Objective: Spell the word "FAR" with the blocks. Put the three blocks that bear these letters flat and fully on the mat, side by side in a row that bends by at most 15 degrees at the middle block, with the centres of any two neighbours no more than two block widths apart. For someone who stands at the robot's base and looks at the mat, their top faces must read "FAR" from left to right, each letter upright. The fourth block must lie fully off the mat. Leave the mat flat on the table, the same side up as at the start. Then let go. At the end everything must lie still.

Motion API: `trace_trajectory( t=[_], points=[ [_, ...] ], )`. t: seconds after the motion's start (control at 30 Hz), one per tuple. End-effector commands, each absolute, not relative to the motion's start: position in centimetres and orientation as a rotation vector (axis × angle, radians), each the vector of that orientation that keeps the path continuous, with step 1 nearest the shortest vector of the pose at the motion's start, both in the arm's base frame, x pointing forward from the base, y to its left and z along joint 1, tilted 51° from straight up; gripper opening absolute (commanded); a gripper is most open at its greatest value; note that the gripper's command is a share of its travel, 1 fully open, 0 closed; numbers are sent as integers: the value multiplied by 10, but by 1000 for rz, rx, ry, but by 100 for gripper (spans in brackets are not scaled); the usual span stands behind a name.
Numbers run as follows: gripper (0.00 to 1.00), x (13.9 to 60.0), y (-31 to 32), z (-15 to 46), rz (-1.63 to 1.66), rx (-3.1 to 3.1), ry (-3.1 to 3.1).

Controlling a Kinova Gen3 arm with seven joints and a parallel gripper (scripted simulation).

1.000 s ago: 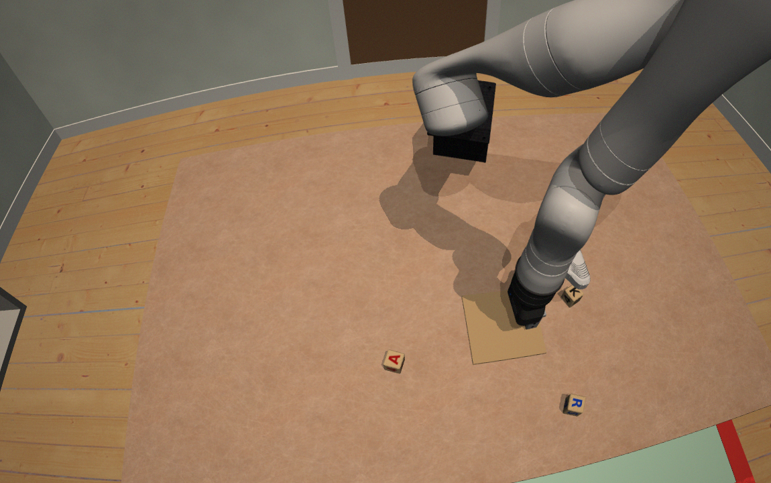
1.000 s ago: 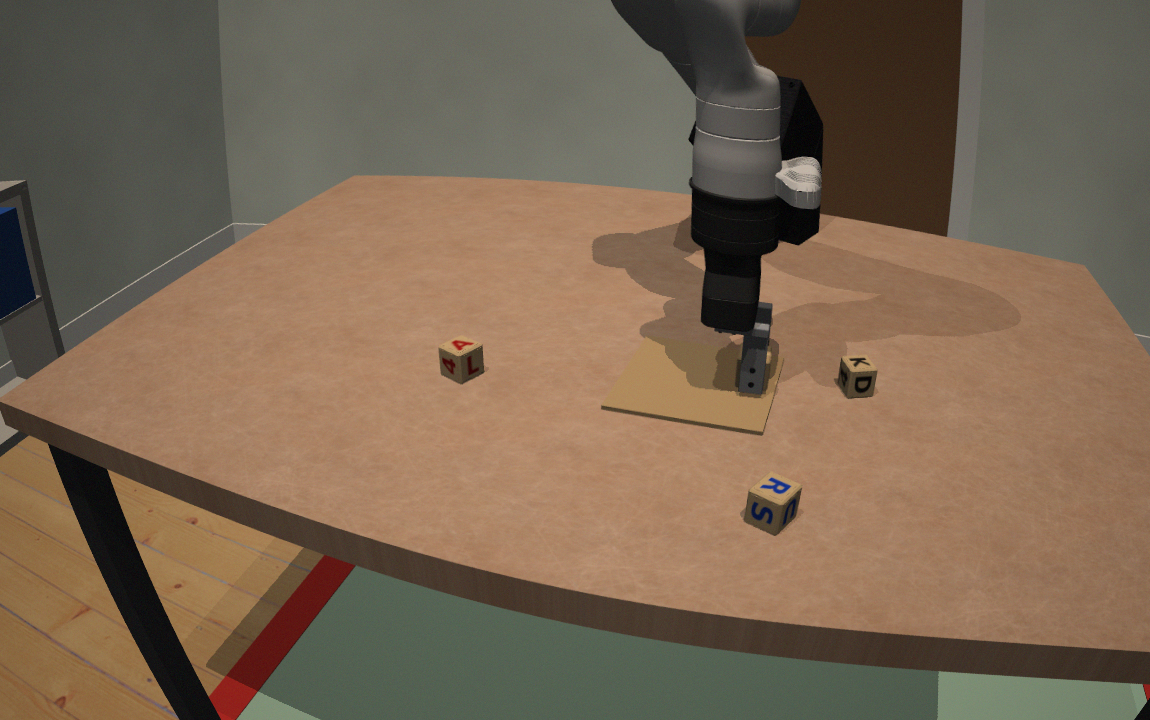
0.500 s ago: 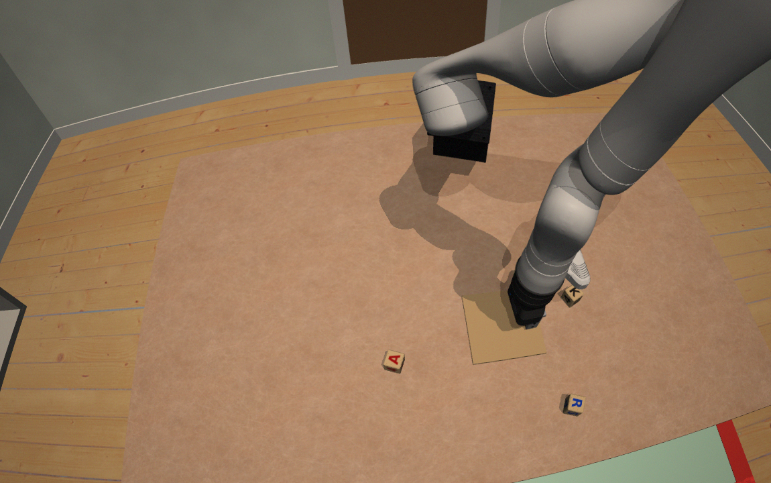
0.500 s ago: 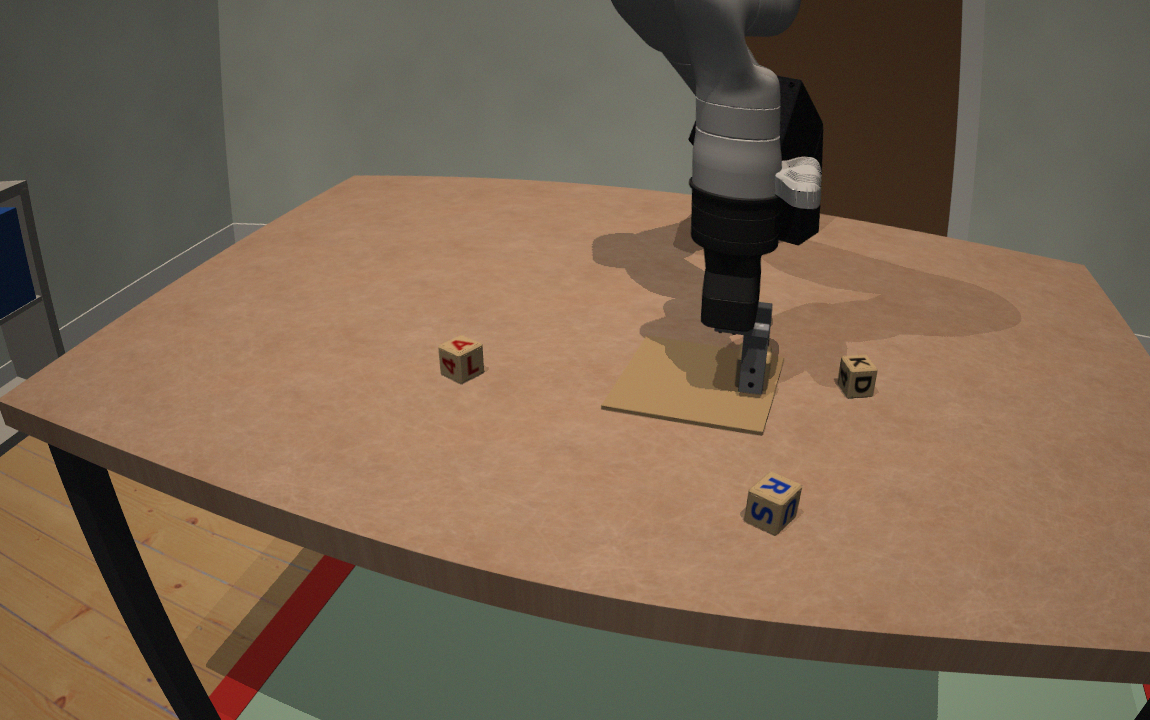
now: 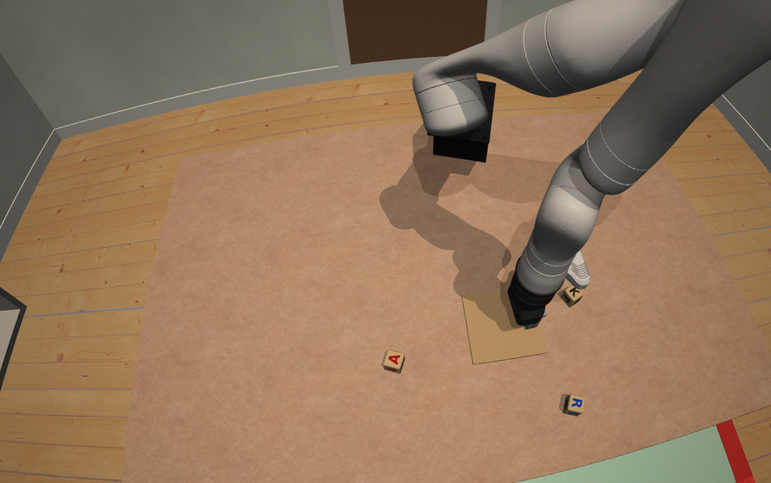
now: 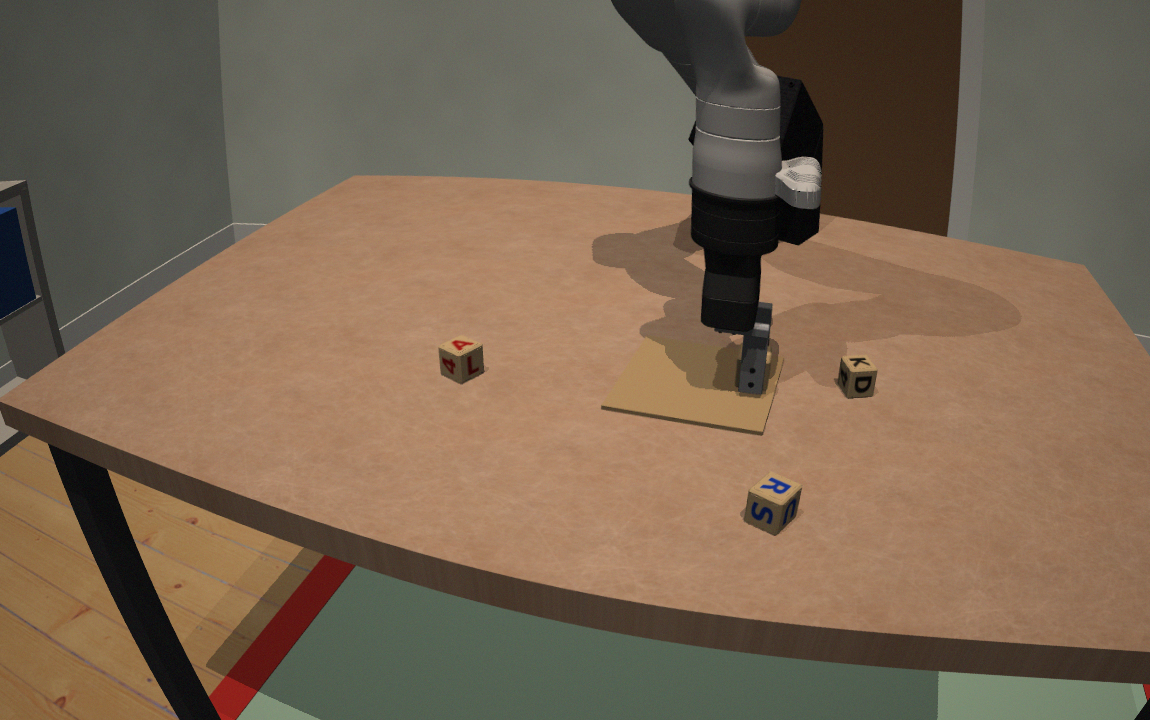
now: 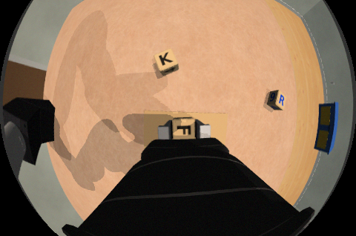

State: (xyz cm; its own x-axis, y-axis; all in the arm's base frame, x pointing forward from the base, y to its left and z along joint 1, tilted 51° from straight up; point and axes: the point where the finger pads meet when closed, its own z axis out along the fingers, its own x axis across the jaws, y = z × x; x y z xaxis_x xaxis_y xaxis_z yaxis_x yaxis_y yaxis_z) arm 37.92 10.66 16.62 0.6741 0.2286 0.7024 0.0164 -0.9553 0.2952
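At the far left in the exterior view, the A block (image 5: 393, 361) (image 6: 461, 359) is seen off the mat (image 5: 499, 345) (image 6: 668, 394) (image 7: 220, 128). Over the mat's right part, the F block (image 7: 183, 130) is clamped between the gripper's (image 5: 534, 323) (image 6: 753, 374) (image 7: 184, 131) 2 fingers; its contact with the mat cannot be told. Farther right, 2 blocks, R (image 5: 574, 404) (image 6: 773, 503) (image 7: 276, 100) then K (image 5: 572, 294) (image 6: 856, 376) (image 7: 166, 61), are seen off it.

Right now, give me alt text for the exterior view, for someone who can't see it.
A robot arm's jaws reach down over the right part of a tan mat on a table. Off the mat sit three lettered blocks: A to its left, K to its right, R nearer the viewer.
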Motion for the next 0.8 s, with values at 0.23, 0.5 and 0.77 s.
trace_trajectory(
  t=[0.23,0.5,0.77],
  points=[
    [57,380,106,165,1156,2622,194],
    [57,382,106,164,1157,2618,190],
    [57,382,106,164,1158,2616,188]
  ],
)
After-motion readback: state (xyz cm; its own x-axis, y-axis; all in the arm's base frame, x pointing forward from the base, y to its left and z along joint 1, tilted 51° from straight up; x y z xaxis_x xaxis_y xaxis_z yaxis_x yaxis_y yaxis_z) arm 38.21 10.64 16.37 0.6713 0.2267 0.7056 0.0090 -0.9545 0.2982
